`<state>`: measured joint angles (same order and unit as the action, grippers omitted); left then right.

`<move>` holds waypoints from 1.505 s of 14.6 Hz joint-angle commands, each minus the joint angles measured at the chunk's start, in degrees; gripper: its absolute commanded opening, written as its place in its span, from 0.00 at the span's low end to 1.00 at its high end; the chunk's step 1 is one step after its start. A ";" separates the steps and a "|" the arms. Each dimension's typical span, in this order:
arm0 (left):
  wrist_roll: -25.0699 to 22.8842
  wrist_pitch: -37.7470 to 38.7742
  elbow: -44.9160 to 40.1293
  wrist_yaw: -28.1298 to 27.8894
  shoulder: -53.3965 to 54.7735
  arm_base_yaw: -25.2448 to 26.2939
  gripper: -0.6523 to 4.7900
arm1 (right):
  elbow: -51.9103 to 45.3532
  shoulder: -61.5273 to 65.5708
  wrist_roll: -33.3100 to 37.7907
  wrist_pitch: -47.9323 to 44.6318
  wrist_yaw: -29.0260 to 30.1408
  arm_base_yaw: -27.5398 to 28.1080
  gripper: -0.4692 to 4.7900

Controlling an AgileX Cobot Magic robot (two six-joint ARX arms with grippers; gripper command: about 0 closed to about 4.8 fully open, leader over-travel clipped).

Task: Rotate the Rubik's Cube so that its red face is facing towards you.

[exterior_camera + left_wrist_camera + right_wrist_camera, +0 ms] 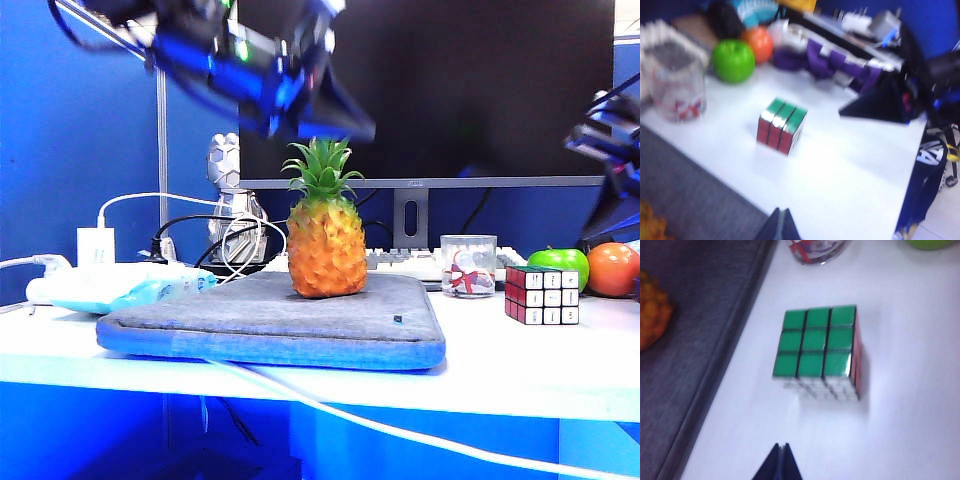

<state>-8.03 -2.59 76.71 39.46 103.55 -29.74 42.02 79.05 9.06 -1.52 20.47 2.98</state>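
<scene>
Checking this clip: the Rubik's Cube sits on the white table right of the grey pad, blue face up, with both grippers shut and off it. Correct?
Not quite: the top face is green, not blue. The right wrist view shows the Rubik's Cube green side up. The rest holds: it stands on the white table beside the grey pad, and the left gripper and right gripper are shut, clear of it.
</scene>
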 commanded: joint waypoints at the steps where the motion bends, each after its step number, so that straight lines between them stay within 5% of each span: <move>1: 0.13 -1.05 0.17 0.20 1.20 -0.13 0.15 | 4.04 4.61 0.15 -0.35 0.11 -0.90 0.09; 13: 0.59 -5.07 0.59 -0.87 2.27 -1.42 0.15 | 6.93 14.51 -1.77 -2.19 -3.98 -1.68 0.09; 22: 0.59 -5.53 0.59 -1.31 3.15 -2.21 0.15 | 21.99 25.55 -6.82 -3.06 -9.68 -1.62 0.09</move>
<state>-7.64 -7.05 76.99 38.11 106.65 -31.83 62.87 103.81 2.72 -3.29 11.46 1.41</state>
